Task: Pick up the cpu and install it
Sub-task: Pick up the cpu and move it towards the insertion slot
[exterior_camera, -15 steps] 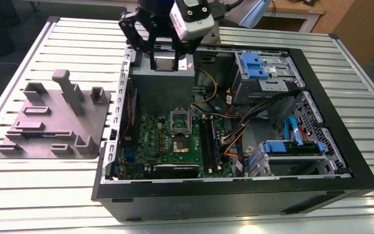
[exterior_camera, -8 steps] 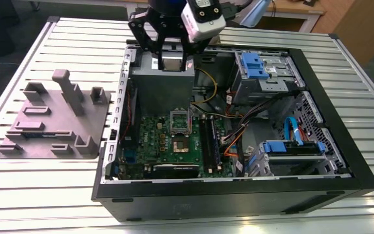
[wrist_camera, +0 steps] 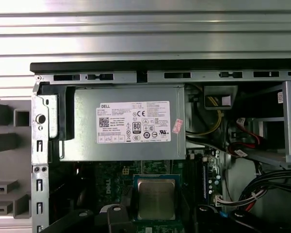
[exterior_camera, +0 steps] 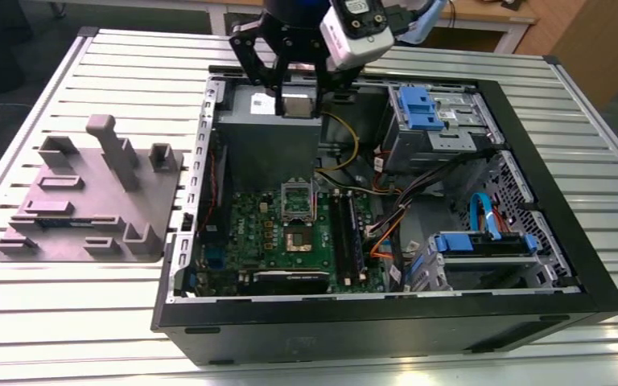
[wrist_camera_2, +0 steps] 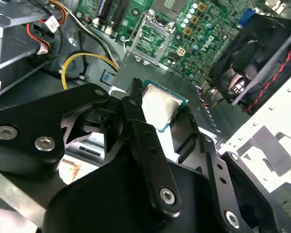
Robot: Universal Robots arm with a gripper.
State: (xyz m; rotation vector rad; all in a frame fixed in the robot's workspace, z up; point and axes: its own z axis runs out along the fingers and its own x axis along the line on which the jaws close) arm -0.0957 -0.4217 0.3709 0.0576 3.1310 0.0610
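Gripper's (exterior_camera: 296,100) clamped on the cpu (wrist_camera: 156,199), above the grey box (wrist_camera: 121,124). Second wrist view adds a black fan (wrist_camera_2: 257,53) nearby.

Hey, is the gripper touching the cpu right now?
Touching. In the second wrist view the gripper clamps the cpu between its fingers, one pressed against each opposite edge.

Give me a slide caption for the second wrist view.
Pincer gripping the cpu by its edges, with the motherboard socket beyond it.
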